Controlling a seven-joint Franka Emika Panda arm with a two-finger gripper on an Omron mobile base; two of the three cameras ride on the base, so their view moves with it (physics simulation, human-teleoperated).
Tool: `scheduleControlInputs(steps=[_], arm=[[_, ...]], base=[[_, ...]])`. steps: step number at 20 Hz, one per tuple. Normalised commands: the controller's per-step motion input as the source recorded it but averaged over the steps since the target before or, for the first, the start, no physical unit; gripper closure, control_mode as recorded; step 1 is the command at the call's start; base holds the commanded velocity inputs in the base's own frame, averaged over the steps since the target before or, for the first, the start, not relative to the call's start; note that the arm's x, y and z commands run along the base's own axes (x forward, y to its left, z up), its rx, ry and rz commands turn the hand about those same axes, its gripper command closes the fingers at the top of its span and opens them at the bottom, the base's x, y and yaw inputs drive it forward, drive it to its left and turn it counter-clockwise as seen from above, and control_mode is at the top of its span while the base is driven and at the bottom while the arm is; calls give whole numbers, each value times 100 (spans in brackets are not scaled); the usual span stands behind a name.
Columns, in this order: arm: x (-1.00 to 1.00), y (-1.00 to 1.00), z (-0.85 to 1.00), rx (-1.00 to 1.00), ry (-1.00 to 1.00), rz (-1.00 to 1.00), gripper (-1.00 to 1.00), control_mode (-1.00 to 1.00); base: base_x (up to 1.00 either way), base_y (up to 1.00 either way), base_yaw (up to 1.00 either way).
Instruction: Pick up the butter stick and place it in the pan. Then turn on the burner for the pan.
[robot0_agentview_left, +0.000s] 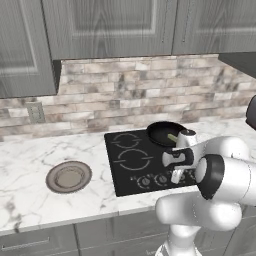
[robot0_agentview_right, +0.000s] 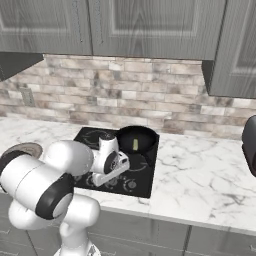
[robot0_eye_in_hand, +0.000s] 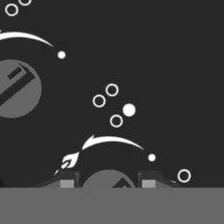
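Butter stick (robot0_agentview_right: 135, 145) already in pan (robot0_agentview_right: 136, 139), gripper (robot0_eye_in_hand: 107, 180) fingers straddling a cooktop knob (robot0_eye_in_hand: 106, 179) at the pan's front, apparently clasping it; twist squarely without slipping.

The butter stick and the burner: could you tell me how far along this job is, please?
Done: the butter stick lies inside the pan, which sits on a back ring of the cooktop.
In hand: the gripper is down at the front control row, its fingertips on either side of a grey knob.
Left: turning that knob; nothing shows a burner lit.
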Motion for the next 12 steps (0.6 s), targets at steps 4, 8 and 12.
scheduleControlInputs(steps=[4, 8, 12], arm=[[-65, 0, -62, -3, -6, 27, 100, -100], [-23, -5, -59, -7, 0, 27, 100, -100], [-34, -12, -74, -11, -1, 32, 100, -100]], base=[[0, 0, 0], [0, 0, 0], [0, 0, 0]])
